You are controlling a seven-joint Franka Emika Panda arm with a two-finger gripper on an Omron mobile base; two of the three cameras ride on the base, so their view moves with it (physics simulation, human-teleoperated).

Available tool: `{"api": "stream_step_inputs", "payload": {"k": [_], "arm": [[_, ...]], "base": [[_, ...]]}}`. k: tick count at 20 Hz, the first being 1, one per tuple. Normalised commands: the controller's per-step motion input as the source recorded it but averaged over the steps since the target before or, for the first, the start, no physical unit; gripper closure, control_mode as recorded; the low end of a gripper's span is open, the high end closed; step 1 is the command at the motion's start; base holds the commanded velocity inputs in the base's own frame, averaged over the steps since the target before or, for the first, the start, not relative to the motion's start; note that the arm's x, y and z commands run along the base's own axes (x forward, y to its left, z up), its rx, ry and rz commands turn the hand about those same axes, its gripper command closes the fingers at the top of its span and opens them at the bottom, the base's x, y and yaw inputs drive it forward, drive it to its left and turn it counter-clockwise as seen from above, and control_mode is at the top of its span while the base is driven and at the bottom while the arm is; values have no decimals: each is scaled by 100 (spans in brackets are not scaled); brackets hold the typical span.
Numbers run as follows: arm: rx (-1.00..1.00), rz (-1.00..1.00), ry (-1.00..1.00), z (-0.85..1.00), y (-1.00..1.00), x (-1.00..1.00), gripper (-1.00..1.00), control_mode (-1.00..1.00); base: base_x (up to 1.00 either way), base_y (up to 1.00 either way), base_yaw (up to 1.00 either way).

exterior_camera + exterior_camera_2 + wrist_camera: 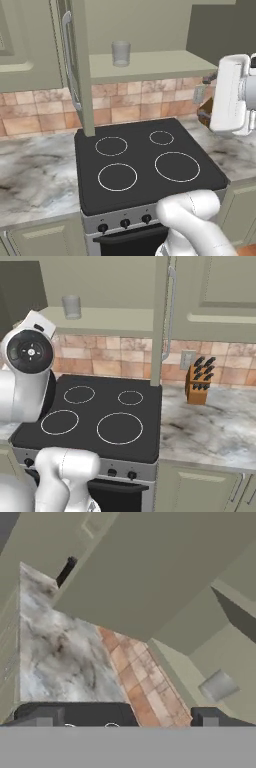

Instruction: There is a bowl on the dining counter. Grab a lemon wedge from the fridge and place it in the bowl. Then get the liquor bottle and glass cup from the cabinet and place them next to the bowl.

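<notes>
Because the cabinet door stands open, your fingers, spread wide and empty, have the glass cup ahead, off to one side.

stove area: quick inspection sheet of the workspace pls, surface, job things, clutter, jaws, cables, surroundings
surface: black four-ring cooktop set between marble worktop runs, nothing on the rings
job's things: glass cup upright on the open cabinet shelf; cabinet door swung open; liquor bottle, bowl and lemon wedge not seen
clutter: knife block on the worktop against the wall
grippers: gripper with jaws open, holding nothing, aimed toward the open cabinet door
cables: nothing seen
surroundings: terracotta tile backsplash, wall outlet, oven knobs
</notes>
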Motion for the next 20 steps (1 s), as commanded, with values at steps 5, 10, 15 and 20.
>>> {"api": "stream_step_inputs", "payload": {"k": [5, 10, 15, 20], "arm": [[-28, 18, -24, 9, 10, 71, -100, -100], [-30, 7, -10, 26, 7, 88, -100, -100], [-33, 1, -4, 29, 17, 80, -100, -100], [-22, 0, -9, 2, 10, 62, -100, -100]], "base": [[0, 0, 0], [0, 0, 0], [0, 0, 0], [0, 0, 0]]}}
